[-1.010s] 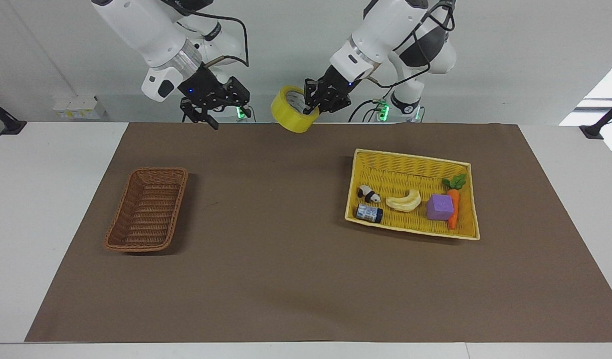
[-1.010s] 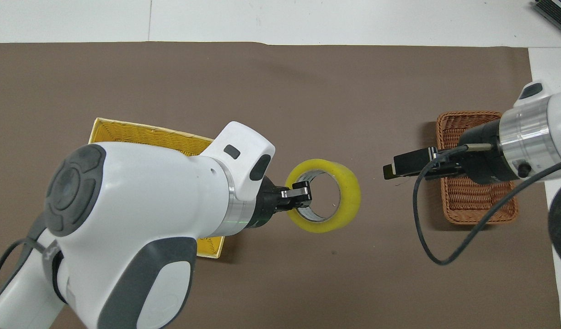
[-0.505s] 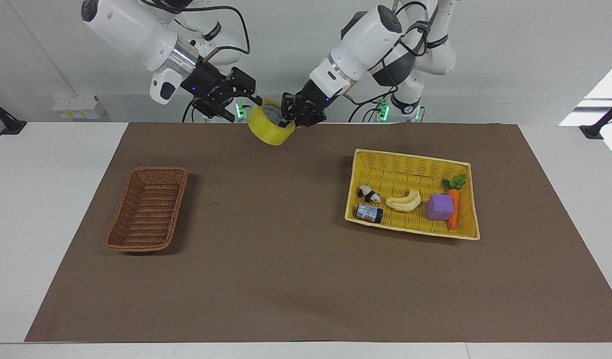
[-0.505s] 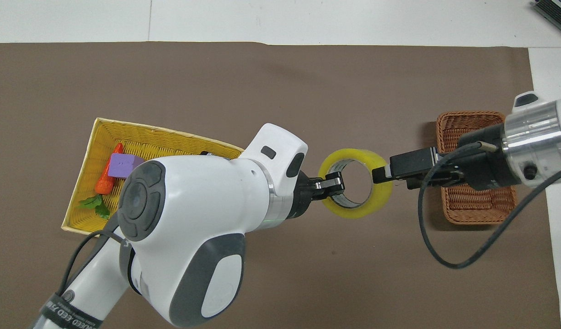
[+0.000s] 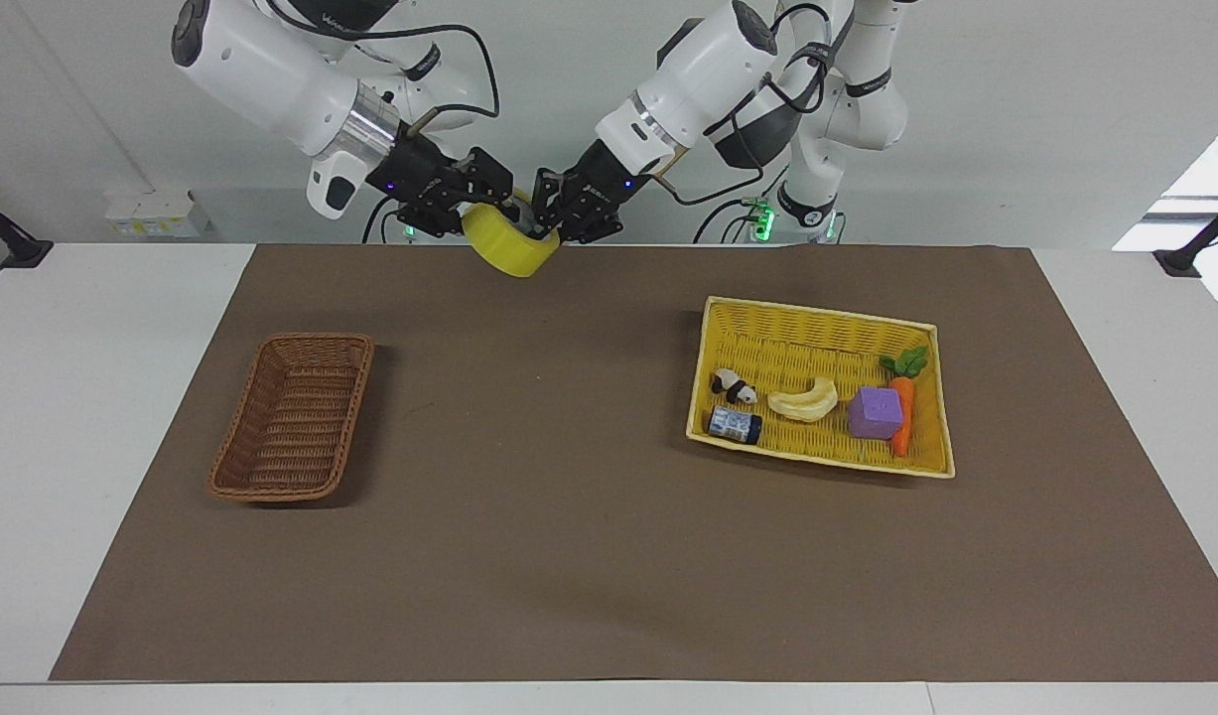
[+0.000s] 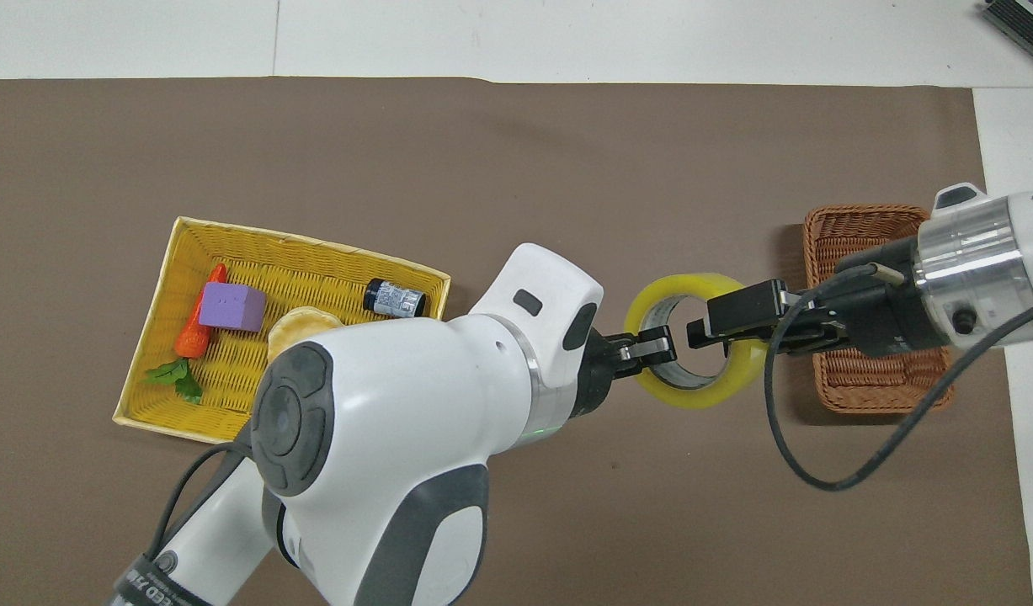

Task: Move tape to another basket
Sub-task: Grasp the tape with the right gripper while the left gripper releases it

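Observation:
The yellow tape hangs in the air between my two grippers, over the brown mat near the robots' edge. My left gripper is shut on the tape's wall, one finger inside the ring; it also shows in the overhead view. My right gripper is open and meets the tape's other side, its fingers astride the rim. The tape's ring is seen tilted. The dark brown wicker basket sits empty at the right arm's end of the table and is partly covered by my right gripper in the overhead view.
A yellow woven basket at the left arm's end holds a banana, a purple block, a carrot, a small panda and a small dark jar. A brown mat covers the table.
My left gripper has carried the tape toward the right arm's end. My right gripper has come in toward the middle and now reaches the tape's rim.

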